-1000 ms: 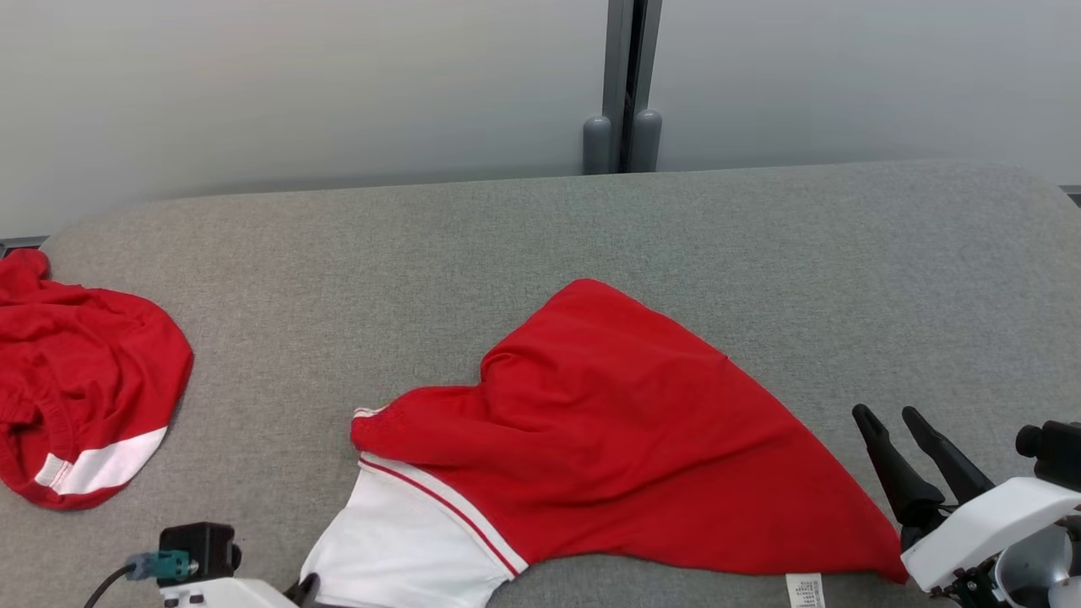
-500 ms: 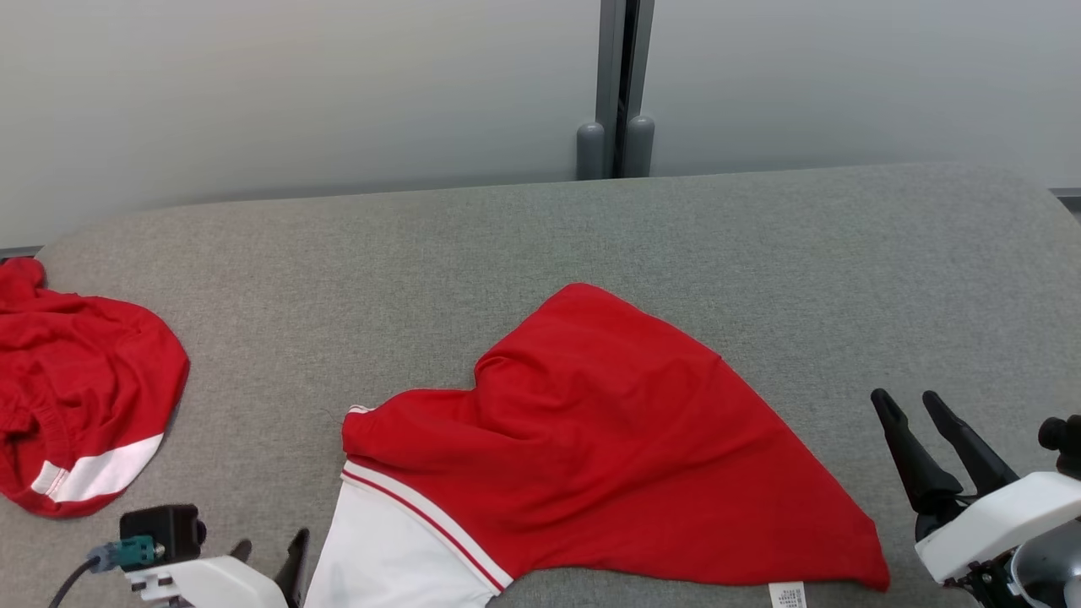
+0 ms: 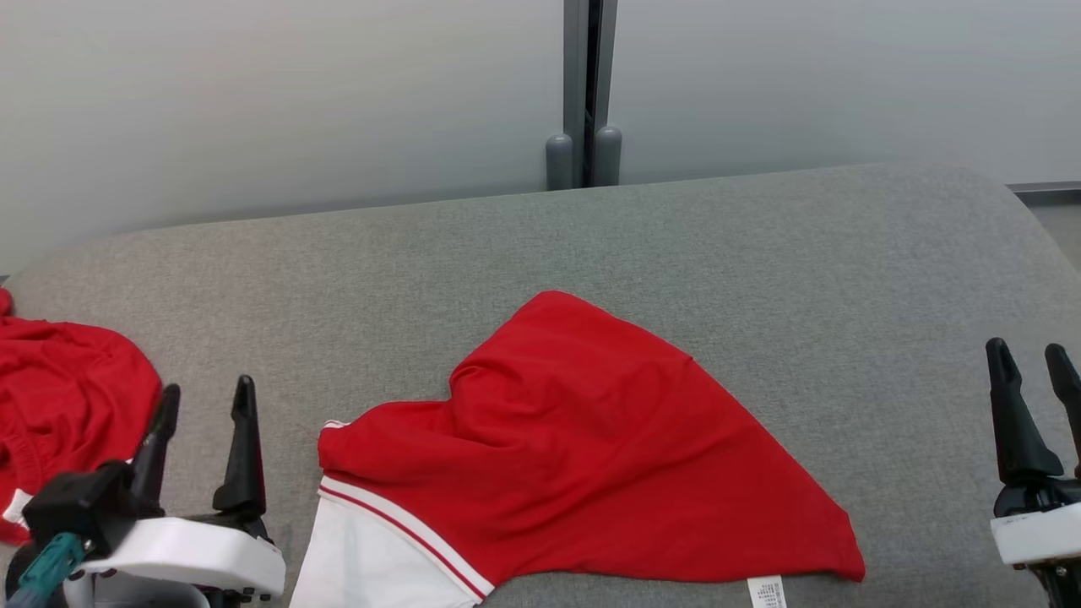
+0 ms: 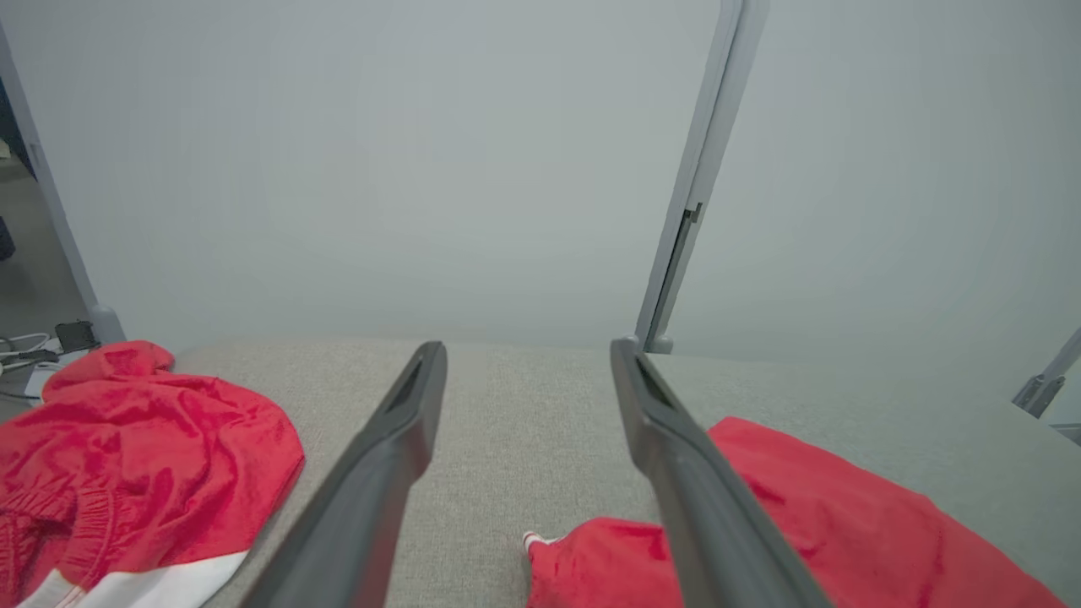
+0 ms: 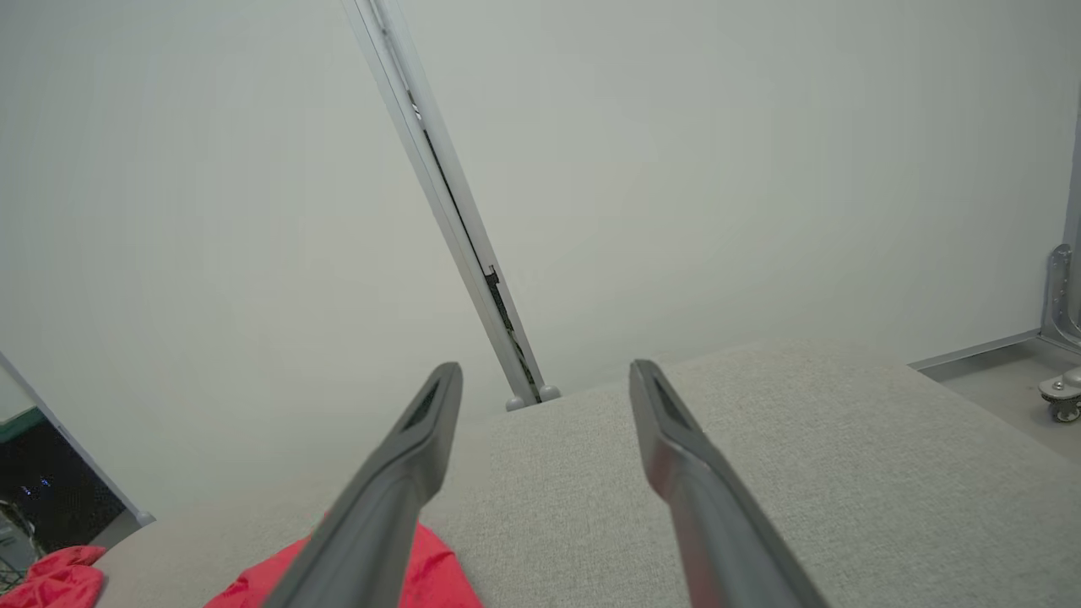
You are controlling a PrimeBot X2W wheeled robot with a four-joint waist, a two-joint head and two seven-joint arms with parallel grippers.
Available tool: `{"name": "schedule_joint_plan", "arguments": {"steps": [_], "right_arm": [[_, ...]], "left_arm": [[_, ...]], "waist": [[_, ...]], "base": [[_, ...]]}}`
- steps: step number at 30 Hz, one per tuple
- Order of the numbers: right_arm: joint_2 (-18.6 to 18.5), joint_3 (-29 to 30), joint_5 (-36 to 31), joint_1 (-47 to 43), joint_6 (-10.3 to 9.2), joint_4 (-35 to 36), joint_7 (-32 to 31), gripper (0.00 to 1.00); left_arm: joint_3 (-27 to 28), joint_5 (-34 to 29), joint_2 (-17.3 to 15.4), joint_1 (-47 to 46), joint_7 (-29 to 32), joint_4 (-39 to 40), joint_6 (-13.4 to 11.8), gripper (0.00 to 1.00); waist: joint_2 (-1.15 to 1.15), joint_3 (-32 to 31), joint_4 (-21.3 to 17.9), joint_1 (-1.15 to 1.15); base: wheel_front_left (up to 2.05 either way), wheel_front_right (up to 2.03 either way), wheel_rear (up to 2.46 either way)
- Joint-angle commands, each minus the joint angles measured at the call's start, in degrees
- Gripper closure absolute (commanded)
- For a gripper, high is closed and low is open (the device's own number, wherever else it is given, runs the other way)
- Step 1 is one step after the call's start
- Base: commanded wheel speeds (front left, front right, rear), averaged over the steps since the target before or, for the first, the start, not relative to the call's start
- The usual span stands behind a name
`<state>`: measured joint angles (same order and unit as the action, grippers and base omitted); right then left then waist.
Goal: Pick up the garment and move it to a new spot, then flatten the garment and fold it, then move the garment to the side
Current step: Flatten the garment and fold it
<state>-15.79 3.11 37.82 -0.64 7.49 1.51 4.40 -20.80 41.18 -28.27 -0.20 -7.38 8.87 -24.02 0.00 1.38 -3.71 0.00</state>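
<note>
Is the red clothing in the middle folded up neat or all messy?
Messy, not folded neat. The red garment lies on the grey surface in a lopsided, wrinkled shape, bunched over its white part.

Grey fabric surface (image 3: 760,253) w/ red garment (image 3: 574,439) mid, 2nd garment (image 3: 76,397) left

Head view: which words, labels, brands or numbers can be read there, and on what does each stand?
No text is readable.
The white tag at the near edge of the red garment bears faint print, too small and blurred to read.
</note>
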Motion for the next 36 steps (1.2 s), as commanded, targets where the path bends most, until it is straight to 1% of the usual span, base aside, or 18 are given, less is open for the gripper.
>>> {"name": "schedule_joint_plan", "arguments": {"steps": [1, 4, 7, 9, 11, 13, 14, 15, 16, 20, 24, 27, 34, 36], "right_arm": [[0.91, -0.05, -1.12, -0.75, 0.01, 1.37, 2.68, 0.00], [1.96, -1.78, -3.01, -0.95, 0.01, 2.77, 5.53, 0.00], [2.75, -4.02, -5.04, 0.15, 0.01, 3.12, 7.11, 0.00], [2.49, -5.80, -6.72, 0.68, 0.01, 2.20, 7.76, 0.00], [3.01, -7.22, -8.28, 0.81, 0.01, 1.19, 8.34, 0.00], [3.13, -7.68, -8.97, 0.71, 0.01, 0.58, 8.57, 0.00], [3.58, -8.27, -9.71, -0.03, 0.01, -0.79, 8.94, 0.00], [3.78, -8.41, -9.99, -0.58, 0.01, -1.42, 9.08, 0.00], [3.78, -8.41, -9.99, -0.58, 0.01, -1.42, 9.08, 0.00], [4.09, -8.65, -9.94, -1.77, 0.01, -2.41, 9.71, 0.00], [3.55, -9.29, -9.50, -0.77, 0.01, -2.60, 9.92, 0.00], [3.18, -9.81, -9.52, -0.15, 0.01, -2.39, 9.91, 0.00], [2.63, -9.99, -9.50, -0.35, 0.01, -2.11, 9.77, 0.00], [2.51, -10.16, -9.78, -0.09, 0.01, -1.98, 9.38, 0.00]], "left_arm": [[0.90, -1.40, 0.19, 0.33, -3.06, -0.06, -0.11, 0.00], [1.63, -3.17, 0.65, 0.72, -6.04, 0.43, 0.71, 0.00], [2.78, -5.28, 1.26, 1.14, -7.36, 0.74, 0.90, 0.00], [3.40, -6.70, 2.14, 2.13, -7.68, 0.40, 1.11, 0.00], [3.70, -8.17, 3.32, 2.67, -7.76, -0.55, 1.79, 0.00], [3.63, -9.03, 3.69, 2.86, -7.80, -1.04, 2.25, 0.00], [3.43, -10.09, 5.07, 3.51, -7.76, -2.55, 3.44, 0.00], [3.31, -10.78, 5.52, 3.67, -7.76, -3.27, 4.04, 0.00], [3.31, -10.78, 5.52, 3.67, -7.76, -3.27, 4.04, 0.00], [4.29, -12.76, 7.73, 3.93, -7.78, -4.50, 5.87, 0.00], [5.18, -14.34, 9.24, 3.45, -7.78, -5.45, 7.31, 0.00], [5.78, -15.00, 10.12, 3.22, -7.79, -6.00, 8.26, 0.00], [6.98, -15.93, 11.54, 3.41, -7.79, -6.73, 9.50, 0.00], [7.66, -16.34, 12.19, 3.66, -7.79, -7.36, 10.28, 0.00]], "waist": [[0.00, -0.04, -0.25, 0.00], [0.00, -0.18, -0.61, 0.00], [0.00, -0.05, -0.88, 0.00], [0.00, 0.11, -0.82, 0.00], [0.00, 0.19, -0.56, 0.00], [0.00, 0.11, -0.35, 0.00], [0.00, -0.16, 0.09, 0.00], [0.00, -0.31, 0.38, 0.00], [0.00, -0.31, 0.38, 0.00], [0.00, -0.61, 1.16, 0.00], [0.00, -1.07, 1.42, 0.00], [0.00, -1.33, 1.47, 0.00], [0.00, -1.64, 1.55, 0.00], [0.00, -1.62, 1.37, 0.00]], "base": [[0.00, 0.00, 0.00], [0.00, 0.00, 0.00], [0.00, 0.00, 0.00], [0.00, 0.00, 0.00], [0.00, 0.00, 0.00], [0.00, 0.00, 0.00], [0.00, 0.00, 0.00], [0.00, 0.00, 0.00], [0.00, 0.00, 0.00], [0.00, 0.00, 0.00], [0.00, 0.00, 0.00], [0.00, 0.00, 0.00], [0.00, 0.00, 0.00], [0.00, 0.00, 0.00]]}}
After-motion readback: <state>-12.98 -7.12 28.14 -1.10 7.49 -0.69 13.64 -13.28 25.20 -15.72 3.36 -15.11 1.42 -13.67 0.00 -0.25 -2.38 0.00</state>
